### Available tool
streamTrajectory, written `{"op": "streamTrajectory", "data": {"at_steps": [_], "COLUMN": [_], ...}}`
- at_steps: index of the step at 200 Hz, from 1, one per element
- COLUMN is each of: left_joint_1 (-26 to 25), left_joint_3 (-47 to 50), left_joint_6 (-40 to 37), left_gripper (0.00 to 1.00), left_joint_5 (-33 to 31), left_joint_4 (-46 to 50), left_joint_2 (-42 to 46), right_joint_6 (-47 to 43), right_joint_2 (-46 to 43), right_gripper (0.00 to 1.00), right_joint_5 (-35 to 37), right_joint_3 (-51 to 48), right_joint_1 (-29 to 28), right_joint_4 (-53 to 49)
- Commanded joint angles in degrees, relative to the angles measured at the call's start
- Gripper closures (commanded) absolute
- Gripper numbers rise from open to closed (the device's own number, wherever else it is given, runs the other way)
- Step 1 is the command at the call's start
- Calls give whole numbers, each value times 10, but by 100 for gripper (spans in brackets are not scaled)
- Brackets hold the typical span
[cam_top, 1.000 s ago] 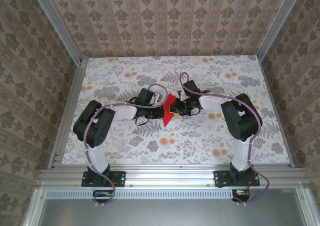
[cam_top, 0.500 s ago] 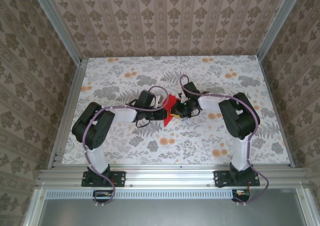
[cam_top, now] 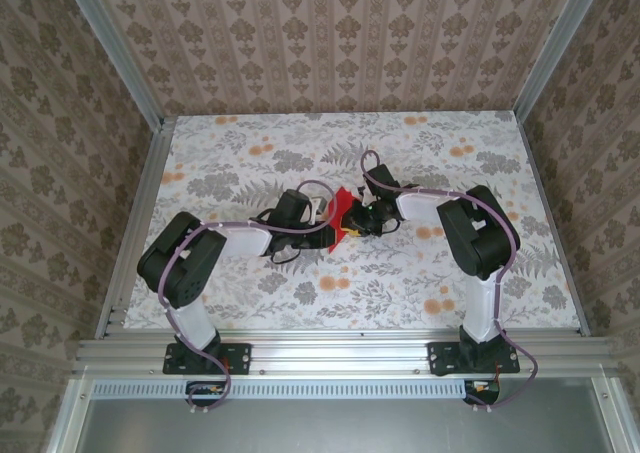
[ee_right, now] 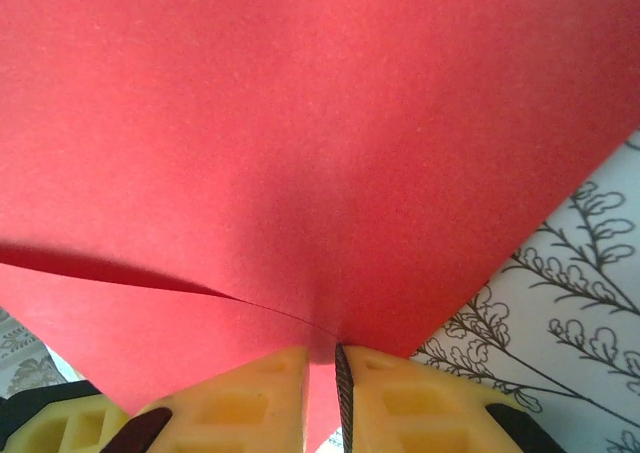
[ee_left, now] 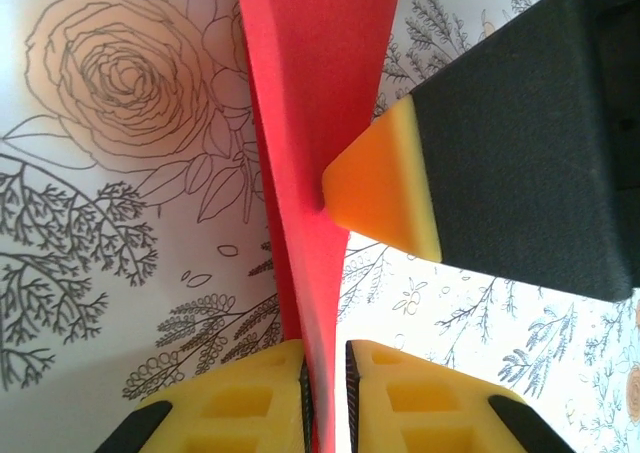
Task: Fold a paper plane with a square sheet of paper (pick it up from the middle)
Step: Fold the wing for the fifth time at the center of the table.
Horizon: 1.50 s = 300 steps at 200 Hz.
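Left elbow [cam_top: 178, 268] has swung back; left claw [ee_left: 325, 363] is parted around red paper and right claw [ee_right: 322, 361] presses on it.

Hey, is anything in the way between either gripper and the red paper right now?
Nothing visible stands between them. The left gripper has the red paper between its parted yellow fingers, and the right gripper's fingertips press directly on it.

The table [cam_top: 234, 275] is surfaced in a white print of grey leaves and orange flowers. It is enclosed on 3 sides by walls [cam_top: 330, 33] papered in a beige damask stripe. Its near edge is lined with aluminium rails [cam_top: 340, 358], and aluminium posts [cam_top: 112, 48] are set at the 2 far corners. The scene is evenly lit.
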State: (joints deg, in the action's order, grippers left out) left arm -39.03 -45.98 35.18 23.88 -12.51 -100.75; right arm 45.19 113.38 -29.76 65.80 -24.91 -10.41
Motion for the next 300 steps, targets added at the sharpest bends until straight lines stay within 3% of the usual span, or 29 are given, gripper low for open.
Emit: {"op": "streamTrajectory", "data": {"at_steps": [1, 71, 117, 158, 215, 300], "left_joint_1": [-6, -12, -14, -16, -30, -69], "left_joint_3": [14, 21, 2, -11, -22, -39], "left_joint_6": [6, -12, -98, -198, -258, -303], "left_gripper": [81, 92, 97, 98, 99, 100], "left_joint_5": [-14, -61, -84, -103, -141, -209], "left_joint_4": [-5, 15, 58, 92, 103, 120], "left_joint_2": [16, 21, 20, 24, 16, -1], "right_joint_6": [8, 8, 24, 72, 192, 246], "right_joint_2": [11, 10, -21, -69, -81, -3], "right_gripper": [82, 82, 79, 66, 49, 42], "right_joint_5": [31, 34, 14, 7, 0, -31], "right_joint_3": [-12, -10, -5, -10, -1, 57], "right_joint_1": [-2, -1, 6, 13, 15, 6], "right_joint_4": [-10, -17, -5, 26, 52, 43]}}
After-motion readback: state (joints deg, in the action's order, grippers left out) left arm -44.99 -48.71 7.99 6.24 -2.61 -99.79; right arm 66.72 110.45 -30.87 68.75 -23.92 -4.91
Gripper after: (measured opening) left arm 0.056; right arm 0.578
